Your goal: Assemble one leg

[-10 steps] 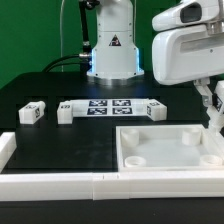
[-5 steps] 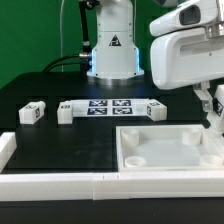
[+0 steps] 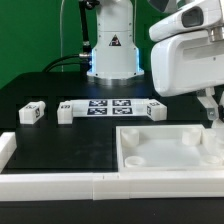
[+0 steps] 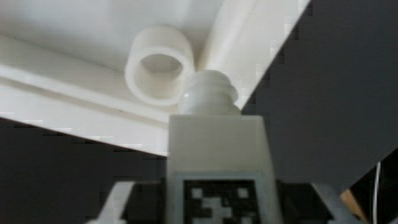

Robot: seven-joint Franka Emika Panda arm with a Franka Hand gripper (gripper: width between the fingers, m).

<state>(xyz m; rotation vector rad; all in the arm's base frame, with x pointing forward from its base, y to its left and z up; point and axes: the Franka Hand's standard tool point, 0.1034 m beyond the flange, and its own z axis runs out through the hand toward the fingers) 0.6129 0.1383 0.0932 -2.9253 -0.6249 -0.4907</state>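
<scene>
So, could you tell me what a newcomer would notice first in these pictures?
The tool hangs over the white panel at the exterior view's right, shut on the leg, whose peg tip points toward a round socket by the panel's rim. Three spare blocks lie in a row with the marker board between two of them.

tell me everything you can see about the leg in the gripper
The leg is a small white block, plastic by its look, with a black-and-white square tag on one face and a rounded ribbed peg at its end. The gripper holds it between its jaws, peg close to a round socket in a corner of the white panel. Whether peg and socket touch cannot be told.
</scene>
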